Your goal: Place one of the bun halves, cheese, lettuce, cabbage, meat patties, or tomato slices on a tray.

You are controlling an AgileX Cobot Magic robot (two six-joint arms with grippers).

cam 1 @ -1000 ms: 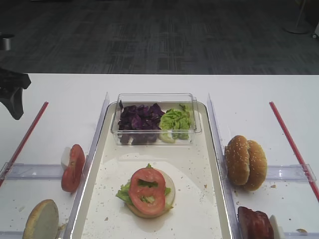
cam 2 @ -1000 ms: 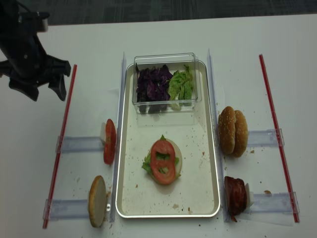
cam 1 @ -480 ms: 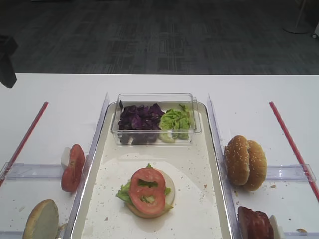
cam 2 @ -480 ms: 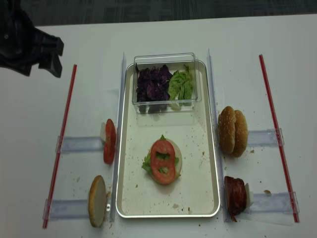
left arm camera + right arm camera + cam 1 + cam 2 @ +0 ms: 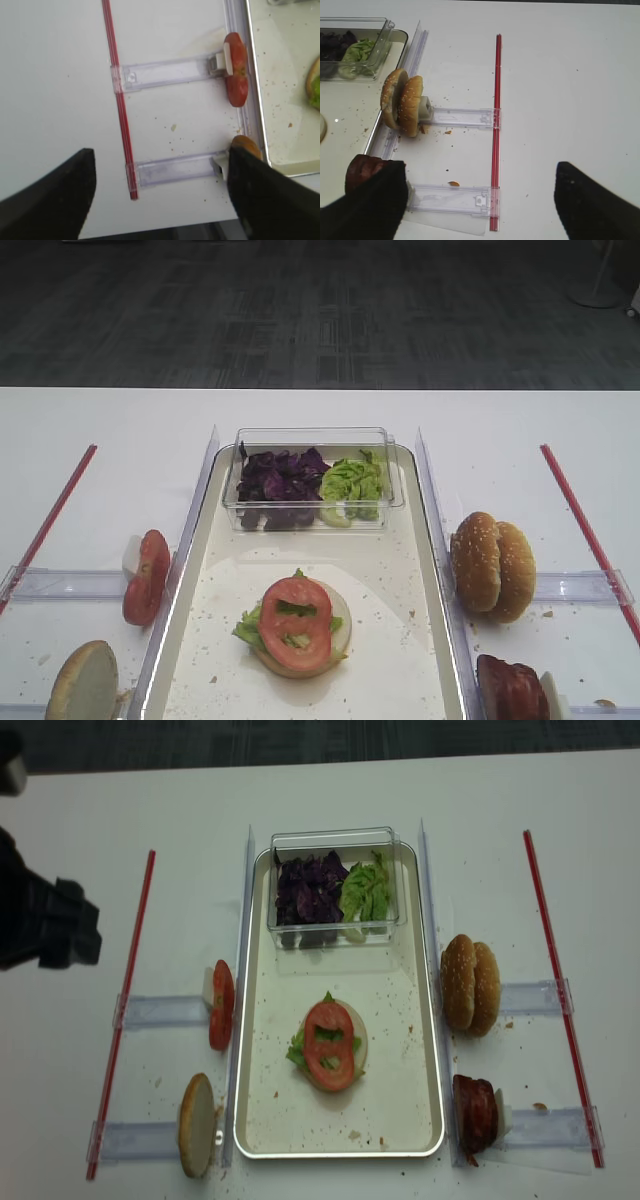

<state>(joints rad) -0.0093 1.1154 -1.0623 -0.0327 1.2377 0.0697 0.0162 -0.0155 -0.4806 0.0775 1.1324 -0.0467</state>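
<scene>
The cream tray point(image 5: 392, 570) holds a flat bun half topped with lettuce and a tomato slice point(image 5: 295, 623). More tomato slices point(image 5: 146, 577) stand on edge left of the tray, with a bun half point(image 5: 82, 682) nearer the front. Two sesame bun halves point(image 5: 492, 566) and meat patties point(image 5: 512, 688) stand on the right. Cabbage point(image 5: 278, 478) and lettuce point(image 5: 353, 482) fill a clear box. My left gripper point(image 5: 159, 200) is open and empty above the table left of the tomato slices point(image 5: 236, 70). My right gripper point(image 5: 480, 210) is open and empty, right of the meat patties point(image 5: 362, 170).
Red strips point(image 5: 125, 1010) point(image 5: 560, 990) run along both sides of the table. Clear plastic holders point(image 5: 160, 1011) point(image 5: 535, 996) jut out from the tray's side rails. The clear box point(image 5: 335, 885) sits at the tray's far end. My left arm point(image 5: 45, 925) hovers at the left edge.
My left arm has drawn back from the table's far left, out of the exterior high view, and now looms at the left edge of the other overhead view. The food has not moved.
</scene>
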